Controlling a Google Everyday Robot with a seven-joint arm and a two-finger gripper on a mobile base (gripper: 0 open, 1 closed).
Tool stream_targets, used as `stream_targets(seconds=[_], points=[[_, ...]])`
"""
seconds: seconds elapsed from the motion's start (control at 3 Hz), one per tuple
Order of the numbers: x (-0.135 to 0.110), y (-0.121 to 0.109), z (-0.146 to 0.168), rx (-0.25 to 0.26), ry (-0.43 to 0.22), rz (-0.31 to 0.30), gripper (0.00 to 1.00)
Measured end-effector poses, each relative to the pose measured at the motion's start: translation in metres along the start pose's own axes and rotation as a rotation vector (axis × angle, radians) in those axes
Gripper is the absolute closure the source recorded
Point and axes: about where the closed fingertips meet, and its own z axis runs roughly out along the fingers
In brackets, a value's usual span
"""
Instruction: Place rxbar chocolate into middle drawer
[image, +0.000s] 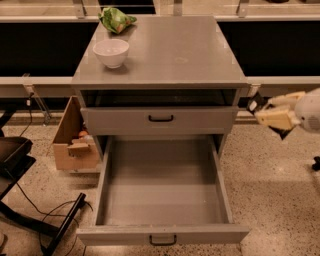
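Gripper (264, 110) hangs off the surface's (170, 55) front right corner, closed on the rxbar chocolate (253, 104). Middle drawer (162, 233) stands pulled open. Bowl (111, 51) sits near the left edge.

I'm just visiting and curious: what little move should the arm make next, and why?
Probably carry the gripper left until it hangs over the open drawer. It sits off the right side of the cabinet, seemingly shut on the dark bar. The drawer is pulled out with nothing in it, so letting go now would likely drop the bar outside it.
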Motion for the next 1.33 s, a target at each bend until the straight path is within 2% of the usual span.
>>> stream_targets(seconds=[0.33, 1.0, 1.33], points=[[0.05, 0.007, 0.03, -0.02, 0.038, 0.036, 1.0], [0.056, 0.016, 0.043, -0.039, 0.047, 0.045, 1.0], [0.094, 0.053, 0.092, -0.113, 0.039, 0.137, 1.0]])
